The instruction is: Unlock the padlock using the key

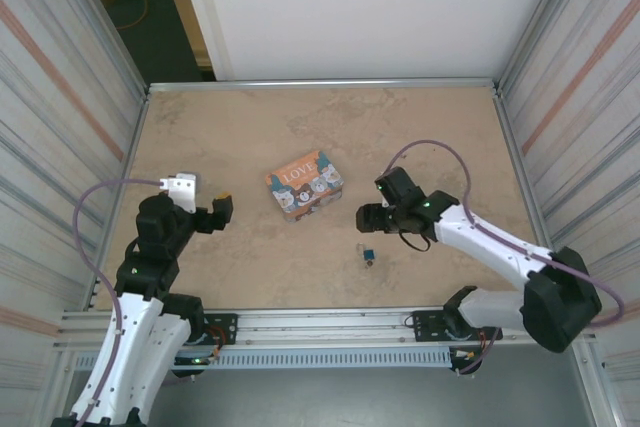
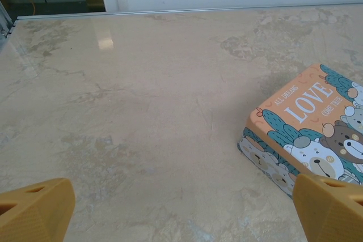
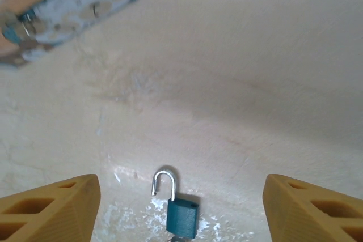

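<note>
1. The padlock (image 1: 368, 254) lies flat on the bench (image 1: 230, 127), nearest my bases and a little right of centre.
2. In my right wrist view its shackle (image 3: 163, 181) is swung up, with one leg free of the blue-grey body.
3. My right tool (image 1: 364, 216) hovers just beyond the padlock, spread wide. Its orange fingers (image 3: 51, 208) stand either side of the padlock, apart from it and pinching nothing.
4. My left tool (image 1: 224, 209) hangs over the left half of the bench, well apart from the padlock. It is also spread wide and empty.
5. The tin (image 1: 305, 184) sits farther out, between the two tools, lid up.
</note>
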Action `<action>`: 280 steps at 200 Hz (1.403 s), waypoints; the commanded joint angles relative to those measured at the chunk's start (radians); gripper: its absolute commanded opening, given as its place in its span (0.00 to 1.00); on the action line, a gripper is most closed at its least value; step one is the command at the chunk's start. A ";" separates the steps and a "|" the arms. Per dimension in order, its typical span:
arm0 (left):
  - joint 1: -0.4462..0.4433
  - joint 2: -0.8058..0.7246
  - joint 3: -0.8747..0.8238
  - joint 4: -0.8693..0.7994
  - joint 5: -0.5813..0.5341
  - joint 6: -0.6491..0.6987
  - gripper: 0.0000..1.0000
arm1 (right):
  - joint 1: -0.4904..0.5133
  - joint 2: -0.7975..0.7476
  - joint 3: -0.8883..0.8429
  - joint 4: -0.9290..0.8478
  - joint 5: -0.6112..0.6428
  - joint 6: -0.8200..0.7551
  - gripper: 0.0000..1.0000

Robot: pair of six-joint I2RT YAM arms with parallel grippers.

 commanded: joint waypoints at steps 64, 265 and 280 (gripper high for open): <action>0.016 0.008 0.002 0.018 0.008 0.010 0.99 | -0.222 -0.323 -0.109 0.120 0.048 -0.051 0.99; 0.022 0.035 -0.003 0.019 -0.060 0.024 0.99 | -0.658 -0.456 -0.531 0.674 0.159 -0.337 0.99; 0.022 0.041 -0.004 0.019 -0.066 0.025 0.99 | -0.672 -0.441 -0.556 0.728 0.153 -0.348 0.99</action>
